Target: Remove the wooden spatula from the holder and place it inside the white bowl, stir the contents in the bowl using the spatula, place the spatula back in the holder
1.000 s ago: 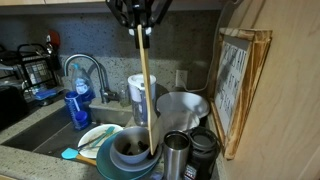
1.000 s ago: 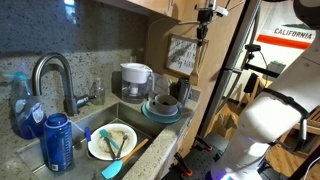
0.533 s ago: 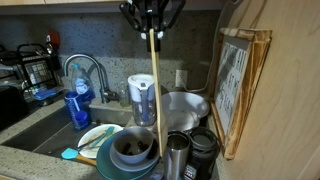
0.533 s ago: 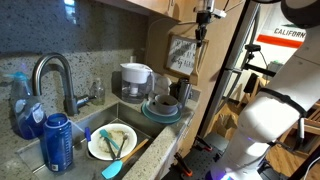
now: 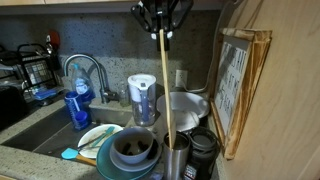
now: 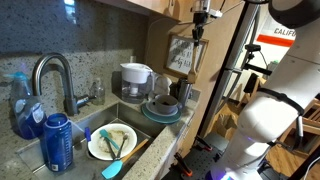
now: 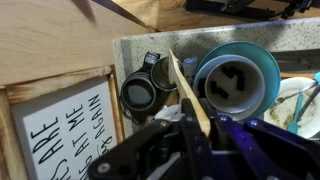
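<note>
The black two-fingered gripper (image 5: pixel 163 28) hangs high above the tall, narrow, brushed stainless-steel cup (image 5: pixel 177 156). Its fingers are closed tight on the top end of the long, slim, pale tan wooden spatula (image 5: pixel 166 90). The wooden spatula hangs nearly upright from that grip, and its lower end comes down to the mouth of the steel cup. Whether the tip is already inside the rim cannot be told.

In the wrist view the spatula (image 7: pixel 186 88) runs from the gripper (image 7: pixel 192 135) across the steel cup (image 7: pixel 159 72). The deep, round, greyish-white bowl (image 5: pixel 133 150) with a few black objects inside stands just beside the steel cup, resting on a teal plate (image 7: pixel 262 52). On the cup's far side from the bowl, touching or nearly so, is a black round-topped container (image 5: pixel 204 150). Behind the steel cup stands a clear jug with a white lid (image 5: pixel 143 98). A wood-framed sign with black lettering (image 7: pixel 60 122) leans against the wall beyond the black container.

In an exterior view from farther off, the gripper (image 6: pixel 199 22) is high above the steel cup.
</note>
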Tool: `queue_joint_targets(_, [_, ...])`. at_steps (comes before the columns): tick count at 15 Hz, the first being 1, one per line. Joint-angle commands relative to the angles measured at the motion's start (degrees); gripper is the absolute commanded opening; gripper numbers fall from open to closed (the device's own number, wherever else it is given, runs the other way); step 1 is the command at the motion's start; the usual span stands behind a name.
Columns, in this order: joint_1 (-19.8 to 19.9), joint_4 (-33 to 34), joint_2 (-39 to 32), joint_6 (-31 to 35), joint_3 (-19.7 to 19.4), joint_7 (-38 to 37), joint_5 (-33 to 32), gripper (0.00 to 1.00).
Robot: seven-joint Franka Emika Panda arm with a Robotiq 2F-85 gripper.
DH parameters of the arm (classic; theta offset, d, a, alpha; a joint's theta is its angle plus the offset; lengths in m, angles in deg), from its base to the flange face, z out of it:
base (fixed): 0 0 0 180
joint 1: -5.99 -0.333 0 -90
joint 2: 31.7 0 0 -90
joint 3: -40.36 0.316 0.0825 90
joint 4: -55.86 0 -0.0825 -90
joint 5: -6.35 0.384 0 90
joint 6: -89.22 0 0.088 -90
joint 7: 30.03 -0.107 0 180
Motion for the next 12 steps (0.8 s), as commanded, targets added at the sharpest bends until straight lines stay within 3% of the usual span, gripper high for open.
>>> queue_joint_targets(1, [1.16,2.5,-2.24,1.24,0.7,1.13,-0.24,0.03])
queue_joint_targets(12, [1.37,3.87,-5.5,3.52,1.92,1.4,0.28,0.03])
